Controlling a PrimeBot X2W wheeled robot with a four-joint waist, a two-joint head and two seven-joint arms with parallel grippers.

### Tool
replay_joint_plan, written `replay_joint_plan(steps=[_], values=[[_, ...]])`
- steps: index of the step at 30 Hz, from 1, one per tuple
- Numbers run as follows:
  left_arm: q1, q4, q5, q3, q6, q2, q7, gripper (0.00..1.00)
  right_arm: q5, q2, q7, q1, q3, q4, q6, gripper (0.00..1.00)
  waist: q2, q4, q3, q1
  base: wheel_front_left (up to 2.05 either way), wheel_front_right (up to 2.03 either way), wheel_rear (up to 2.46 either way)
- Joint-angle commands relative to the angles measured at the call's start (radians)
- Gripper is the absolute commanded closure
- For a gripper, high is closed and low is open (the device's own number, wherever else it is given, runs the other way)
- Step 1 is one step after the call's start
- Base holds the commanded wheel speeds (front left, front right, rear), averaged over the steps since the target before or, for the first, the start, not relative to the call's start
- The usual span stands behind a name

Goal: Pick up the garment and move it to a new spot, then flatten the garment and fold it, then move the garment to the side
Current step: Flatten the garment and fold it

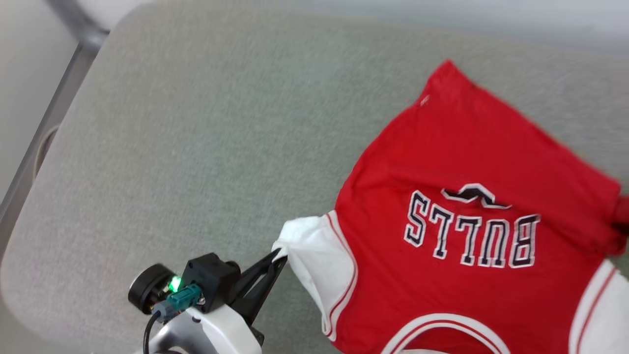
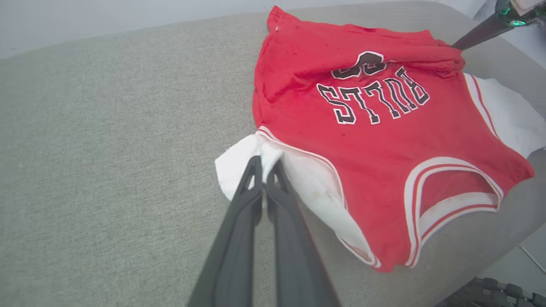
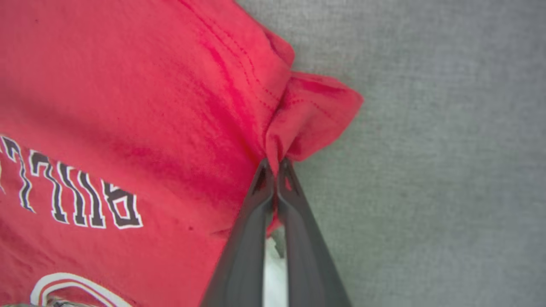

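**Item:** red Bulls jersey T-shirt (image 1: 457,162), laid print-up on the right part of a grey upholstered cushion (image 1: 196,123), collar toward the near edge.

**Grips:** the left claw (image 1: 281,255) was found clamped shut on the white sleeve (image 1: 314,255). The right claw (image 3: 277,164) was pinched on a bunched red hem corner.

**Handling:** flattening was judged in hand. The two grips were best drawn apart low and evenly.

**Room:** broad bare cushion was noted toward the left and far edges, little at the near edge.
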Motion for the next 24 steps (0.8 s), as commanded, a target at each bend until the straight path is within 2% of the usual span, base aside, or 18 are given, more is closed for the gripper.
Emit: replay_joint_plan(steps=[1,7,13,19,24], values=[[0.012,0.002,-0.004,0.006,0.007,-0.002,-0.006,1.00,0.016,-0.003,-0.006,0.045,0.004,-0.015,-0.001,1.00,-0.0001,-0.056,-0.070,0.0002,0.00,0.00,0.00],[0.060,0.028,-0.031,0.024,0.046,-0.021,-0.036,1.00,0.095,0.041,-0.051,0.223,-0.033,-0.099,-0.001,1.00,-0.0001,-0.101,-0.134,0.0002,0.00,0.00,0.00],[0.086,0.049,-0.043,0.041,0.073,-0.043,-0.071,1.00,0.125,0.074,-0.050,0.381,-0.075,-0.205,-0.001,1.00,-0.0001,-0.128,-0.161,0.0002,0.00,0.00,0.00],[0.087,0.065,-0.055,0.050,0.081,-0.057,-0.096,1.00,0.127,0.119,-0.035,0.499,-0.110,-0.276,-0.001,1.00,-0.0001,-0.137,-0.161,0.0002,0.00,0.00,0.00],[0.072,0.077,-0.054,0.049,0.075,-0.055,-0.104,1.00,0.117,0.142,-0.057,0.531,-0.112,-0.270,-0.001,1.00,-0.0001,-0.134,-0.150,0.0002,0.00,0.00,0.00]])
